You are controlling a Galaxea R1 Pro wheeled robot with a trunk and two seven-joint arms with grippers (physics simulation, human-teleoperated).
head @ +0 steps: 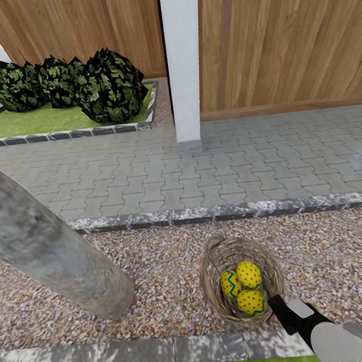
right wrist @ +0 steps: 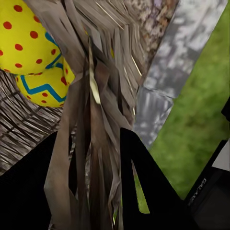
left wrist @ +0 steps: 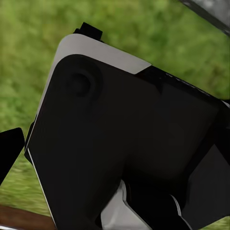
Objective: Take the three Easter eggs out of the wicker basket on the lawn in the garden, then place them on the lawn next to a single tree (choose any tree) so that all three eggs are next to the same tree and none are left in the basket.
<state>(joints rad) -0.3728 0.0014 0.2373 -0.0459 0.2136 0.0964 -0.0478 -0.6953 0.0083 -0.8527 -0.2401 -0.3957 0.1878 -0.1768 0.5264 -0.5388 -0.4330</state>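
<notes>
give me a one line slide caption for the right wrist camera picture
Right gripper clamps the wicker basket wall, three Easter eggs inside.

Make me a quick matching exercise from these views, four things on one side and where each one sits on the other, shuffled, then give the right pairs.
Things:
1. Easter eggs
2. wicker basket
3. right tool
4. shrubs

Places:
A. on the gravel strip, near the grey trunk
B. at the basket's rim
C. on the grass bed by the fence
D. inside the basket

Pairs: 1-D, 2-A, 3-B, 4-C

Three eggs [head: 245,288] in basket [head: 214,262] on gravel [head: 159,275].
</notes>
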